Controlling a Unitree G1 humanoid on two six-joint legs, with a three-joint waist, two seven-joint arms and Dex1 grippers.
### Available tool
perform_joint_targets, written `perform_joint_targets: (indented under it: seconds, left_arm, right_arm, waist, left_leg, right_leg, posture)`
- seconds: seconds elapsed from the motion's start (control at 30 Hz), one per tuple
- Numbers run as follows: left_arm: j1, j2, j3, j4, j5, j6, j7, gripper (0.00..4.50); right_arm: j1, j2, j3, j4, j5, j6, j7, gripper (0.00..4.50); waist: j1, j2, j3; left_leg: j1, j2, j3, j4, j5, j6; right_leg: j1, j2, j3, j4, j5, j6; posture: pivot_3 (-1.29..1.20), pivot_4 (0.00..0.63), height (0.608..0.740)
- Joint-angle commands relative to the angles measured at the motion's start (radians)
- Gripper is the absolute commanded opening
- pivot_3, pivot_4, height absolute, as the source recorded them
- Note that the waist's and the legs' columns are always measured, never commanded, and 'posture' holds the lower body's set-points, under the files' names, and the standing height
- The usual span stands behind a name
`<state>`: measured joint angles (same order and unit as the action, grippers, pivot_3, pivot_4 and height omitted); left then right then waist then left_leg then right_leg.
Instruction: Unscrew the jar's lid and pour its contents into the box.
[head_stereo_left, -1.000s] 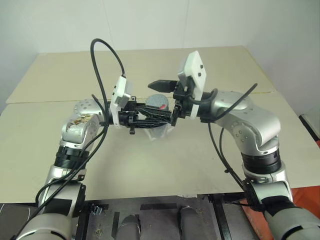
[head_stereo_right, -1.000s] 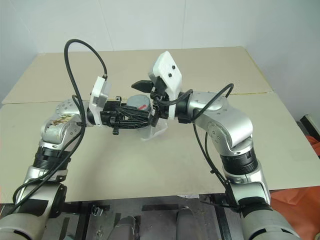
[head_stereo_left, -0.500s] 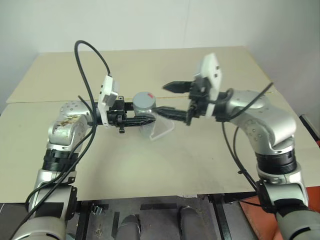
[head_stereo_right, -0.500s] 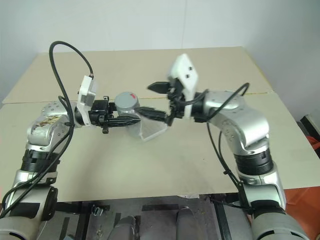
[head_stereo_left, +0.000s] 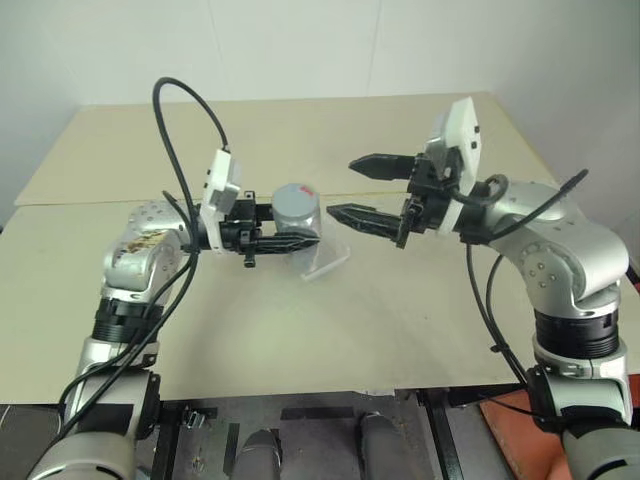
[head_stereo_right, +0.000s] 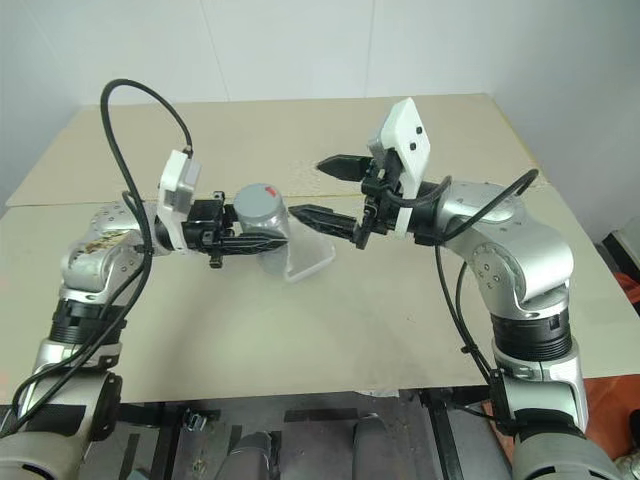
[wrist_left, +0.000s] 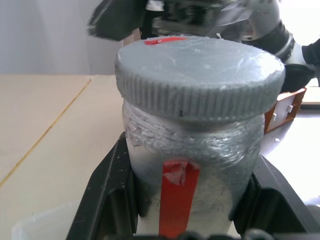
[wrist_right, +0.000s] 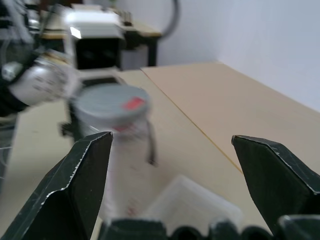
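A big tan bench (head_stereo_left: 300, 330) made of two boards, with a thin seam (head_stereo_left: 90, 203) running across it. Behind it stands a plain white wall (head_stereo_left: 300, 50). Something orange (head_stereo_left: 500, 410) sits low on the floor by the bench's right corner. The light is soft and even.

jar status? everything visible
The jar: small cylinder wrapped in crinkly silvery-grey film, whitish lower down, red tape strip on its side. The ridged grey lid, with a red mark on top, is on. Upright, held above the table over the box, clamped in the left hand.
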<state>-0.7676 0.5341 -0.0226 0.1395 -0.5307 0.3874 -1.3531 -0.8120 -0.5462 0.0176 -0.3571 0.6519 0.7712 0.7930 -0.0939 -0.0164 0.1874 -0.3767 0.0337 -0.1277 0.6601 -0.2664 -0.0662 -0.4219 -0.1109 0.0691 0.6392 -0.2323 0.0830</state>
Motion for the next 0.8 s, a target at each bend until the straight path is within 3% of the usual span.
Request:
perform_joint_targets:
  seconds: [0.03,0.47,0.8]
  left_arm:
    - [-0.038,-0.018,-0.003,0.011,0.008,-0.033,0.000,1.93]
    - [-0.033,-0.038,-0.013,-0.016,0.008,-0.035,-0.018,1.93]
    - [-0.031,-0.002,-0.003,-0.027,0.002,-0.025,-0.031,1.93]
  right_arm:
    - [-0.026,0.018,0.004,-0.051,0.022,-0.007,-0.007,4.45]
    - [-0.100,0.148,0.123,0.074,-0.105,-0.070,-0.034,4.45]
    - [-0.076,0.111,0.078,0.118,-0.130,-0.082,-0.014,4.45]
  waist:
    - [0.000,0.000,0.000]
    - [-0.003,0.000,0.000]
    - [-0.003,0.000,0.000]
  left_leg:
    - [0.000,0.000,0.000,0.000,0.000,0.000]
    - [0.000,0.000,0.000,0.000,0.000,0.000]
    - [0.000,0.000,0.000,0.000,0.000,0.000]
  right_leg:
    - [0.000,0.000,0.000,0.000,0.000,0.000]
    - [0.000,0.000,0.000,0.000,0.000,0.000]
    - [0.000,0.000,0.000,0.000,0.000,0.000]
  posture:
    - [0.00,0.150,0.740]
    - [0.00,0.150,0.740]
    - [0.00,0.150,0.740]
